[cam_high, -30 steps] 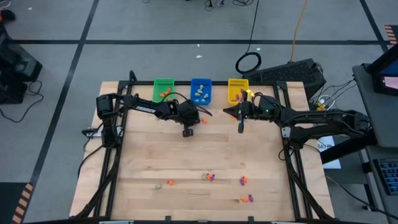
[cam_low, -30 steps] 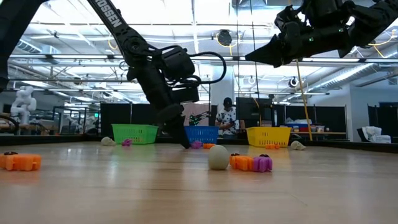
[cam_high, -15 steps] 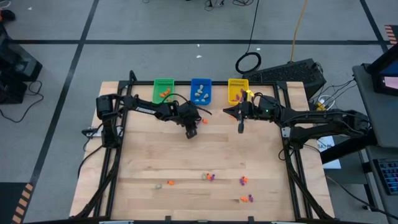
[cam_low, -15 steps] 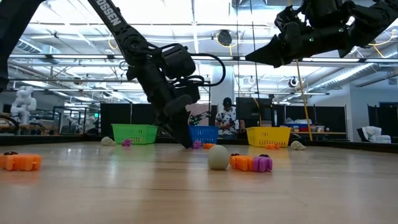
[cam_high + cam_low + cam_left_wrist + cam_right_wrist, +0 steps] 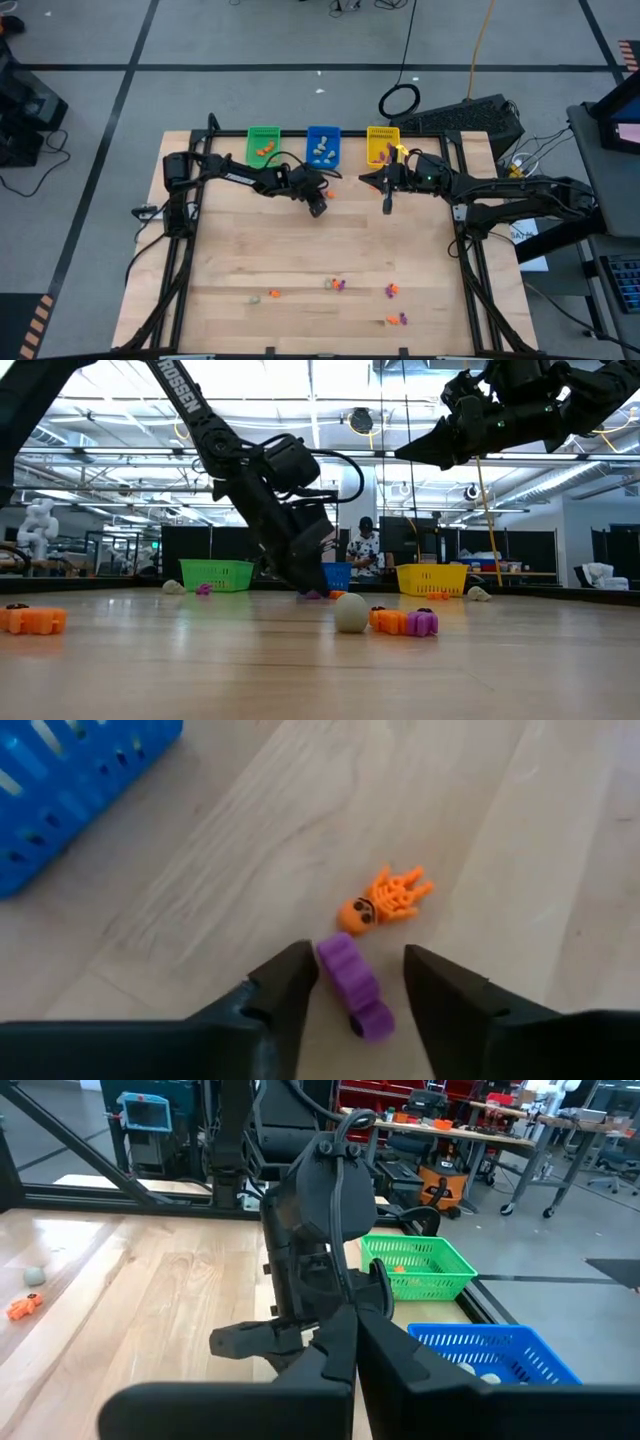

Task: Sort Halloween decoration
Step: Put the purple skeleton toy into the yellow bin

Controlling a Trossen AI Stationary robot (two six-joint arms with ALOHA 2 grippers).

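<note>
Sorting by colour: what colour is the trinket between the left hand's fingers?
Purple trinket, clearest in the left wrist view.

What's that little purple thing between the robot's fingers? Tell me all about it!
The purple trinket is a tiny lumpy piece that looks like plastic, with bumpy, wavy edges. It lies flat on the wooden table, between the open fingers of the left gripper, near the blue bin. An orange skeleton trinket lies just beyond it.
</note>
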